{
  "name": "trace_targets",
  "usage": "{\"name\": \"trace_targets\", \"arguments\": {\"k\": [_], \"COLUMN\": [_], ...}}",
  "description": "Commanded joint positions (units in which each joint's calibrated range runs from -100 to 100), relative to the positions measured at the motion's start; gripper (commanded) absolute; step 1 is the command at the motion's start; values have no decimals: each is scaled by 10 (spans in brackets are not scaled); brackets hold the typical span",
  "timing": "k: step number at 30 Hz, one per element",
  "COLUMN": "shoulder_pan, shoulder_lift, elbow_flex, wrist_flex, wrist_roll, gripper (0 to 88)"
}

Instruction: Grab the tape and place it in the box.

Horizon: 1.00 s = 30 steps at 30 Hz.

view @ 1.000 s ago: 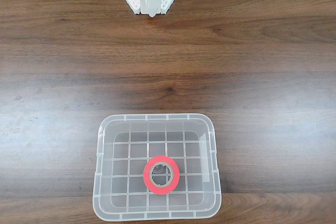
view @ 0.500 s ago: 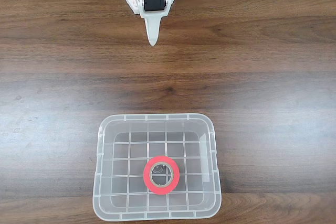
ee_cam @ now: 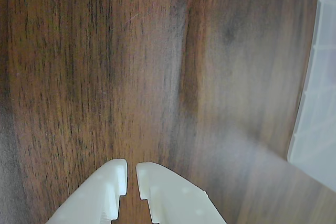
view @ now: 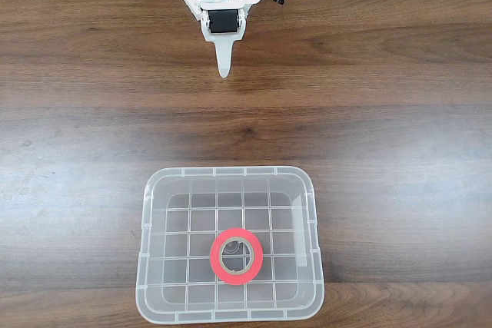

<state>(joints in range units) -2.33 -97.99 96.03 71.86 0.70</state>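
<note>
Tape [view: 237,256] lies flat inside box [view: 230,245] at six o'clock. Jaws nearly together, empty, at twelve o'clock. Risk: a needless return could probably nudge the box.

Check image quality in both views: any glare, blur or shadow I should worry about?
Fixed view: even light, sharp; soft sheen across the table, faint glare on the box rim, tape crisp. Wrist view: wood grain somewhat soft, pale glare patches mid-frame, gripper fingertips bright and slightly soft, the box edge at right washed out pale.
</note>
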Motion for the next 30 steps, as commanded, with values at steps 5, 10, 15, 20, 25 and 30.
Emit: {"name": "trace_targets", "arguments": {"k": [5, 10, 15, 20, 25, 30], "shoulder_pan": [-2, -1, 2, 2, 2, 2], "shoulder_lift": [-10, -10, -10, -10, -10, -10], "elbow_flex": [-7, -7, -7, -7, -7, -7], "wrist_flex": [1, 1, 1, 1, 1, 1], "wrist_roll": [-3, -3, -4, -4, -4, -4], "gripper": [12, 12, 13, 13, 13, 13]}}
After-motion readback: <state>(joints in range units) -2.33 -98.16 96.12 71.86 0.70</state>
